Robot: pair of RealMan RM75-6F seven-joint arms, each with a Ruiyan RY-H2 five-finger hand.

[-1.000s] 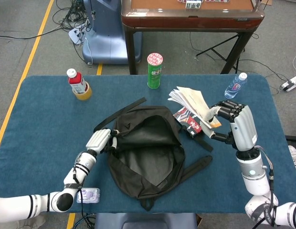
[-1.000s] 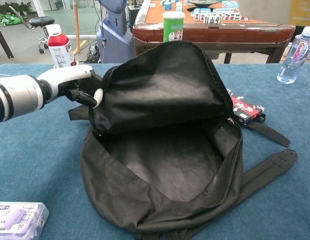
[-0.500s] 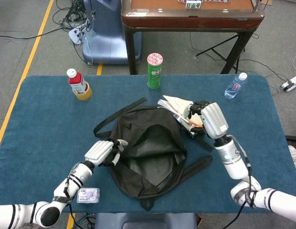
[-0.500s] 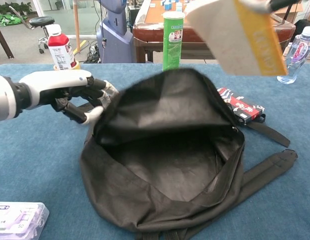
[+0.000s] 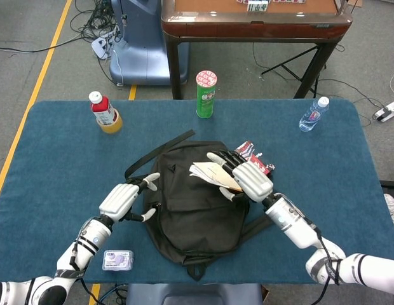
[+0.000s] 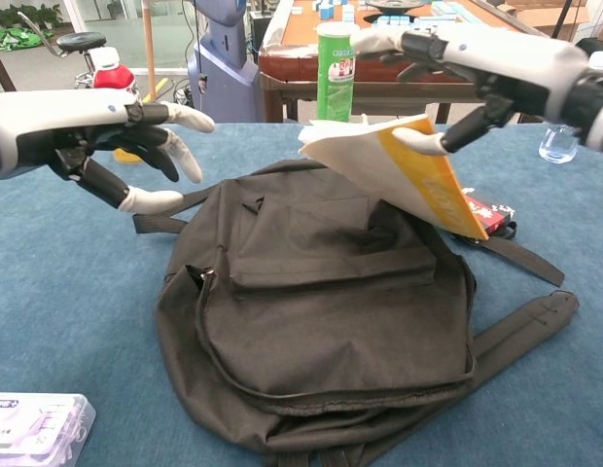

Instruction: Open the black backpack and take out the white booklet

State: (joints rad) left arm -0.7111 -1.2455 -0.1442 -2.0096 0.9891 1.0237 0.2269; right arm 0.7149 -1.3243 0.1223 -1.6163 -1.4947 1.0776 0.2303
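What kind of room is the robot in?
Probably a robot lab or workshop, not a home. Beyond the blue table are a bare grey floor with yellow tape, loose cables, and a blue machine base.

floor (image 5: 32, 28): grey, yellow line | wood table (image 5: 254, 25) behind | office chair (image 6: 80, 44)

Small pack (image 6: 34, 424) — "50" legible; other labels too blurred.
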